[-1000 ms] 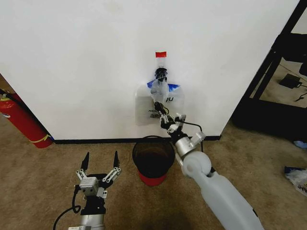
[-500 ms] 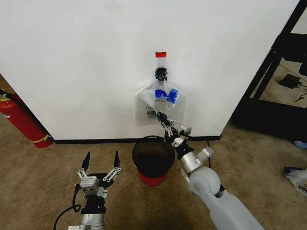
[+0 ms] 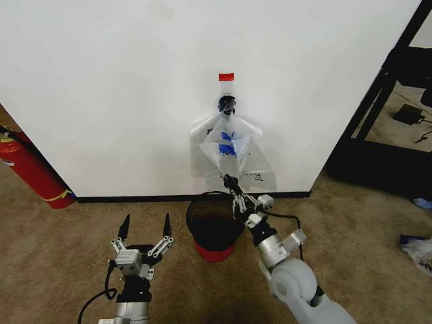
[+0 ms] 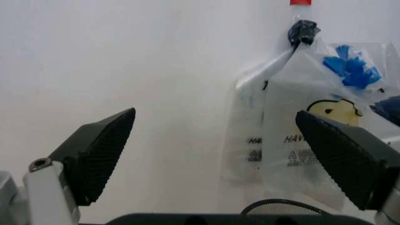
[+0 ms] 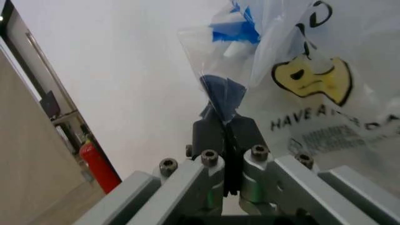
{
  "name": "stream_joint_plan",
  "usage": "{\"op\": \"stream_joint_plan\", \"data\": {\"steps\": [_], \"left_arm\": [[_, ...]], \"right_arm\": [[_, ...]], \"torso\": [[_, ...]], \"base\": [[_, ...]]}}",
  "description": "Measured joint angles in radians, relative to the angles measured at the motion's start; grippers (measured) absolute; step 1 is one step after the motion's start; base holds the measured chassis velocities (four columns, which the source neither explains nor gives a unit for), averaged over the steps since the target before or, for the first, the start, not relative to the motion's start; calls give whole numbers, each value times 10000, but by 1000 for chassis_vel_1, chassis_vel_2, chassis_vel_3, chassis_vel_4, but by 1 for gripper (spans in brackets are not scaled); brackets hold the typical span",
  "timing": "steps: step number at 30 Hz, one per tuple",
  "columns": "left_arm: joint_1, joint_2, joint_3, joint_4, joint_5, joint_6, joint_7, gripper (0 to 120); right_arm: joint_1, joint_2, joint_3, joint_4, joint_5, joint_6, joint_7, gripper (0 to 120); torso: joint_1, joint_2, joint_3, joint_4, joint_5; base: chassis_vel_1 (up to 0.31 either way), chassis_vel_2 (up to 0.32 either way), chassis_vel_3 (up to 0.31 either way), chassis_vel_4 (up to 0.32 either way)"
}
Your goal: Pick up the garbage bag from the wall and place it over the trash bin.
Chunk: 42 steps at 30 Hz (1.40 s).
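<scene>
Crinkly clear garbage bag point(image 3: 233, 154) hangs on the white wall point(image 3: 121, 81), right gripper point(image 3: 234, 187) fingers clamped on its lower edge above the black mesh trash bin point(image 3: 214, 226). Left gripper point(image 3: 144, 231) fingers apart, near-left.

Open carpet floor point(image 3: 61, 256) left of the round black mesh trash bin point(image 3: 216, 224). Bin mouth unobstructed; above it, the right tool point(image 3: 233, 191) and the see-through crinkly garbage bag point(image 3: 233, 152) crowd the white wall point(image 3: 108, 88). Red fire extinguisher point(image 3: 30, 169) stands far left.
</scene>
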Motion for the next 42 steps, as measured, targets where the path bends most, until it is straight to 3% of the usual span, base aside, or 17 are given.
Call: {"op": "stream_joint_plan", "data": {"steps": [26, 42], "left_arm": [[20, 54, 103, 84, 65, -37, 24, 100], [-7, 39, 168, 35, 117, 3, 26, 100]], "right_arm": [[-2389, 587, 328, 117, -2323, 1386, -958, 0], [-2776, 822, 474, -182, -3321, 2232, -1209, 0]], "torso": [[1, 0, 0, 1, 0], [1, 0, 0, 0, 0]], "base": [[0, 0, 0, 0], [0, 0, 0, 0]]}}
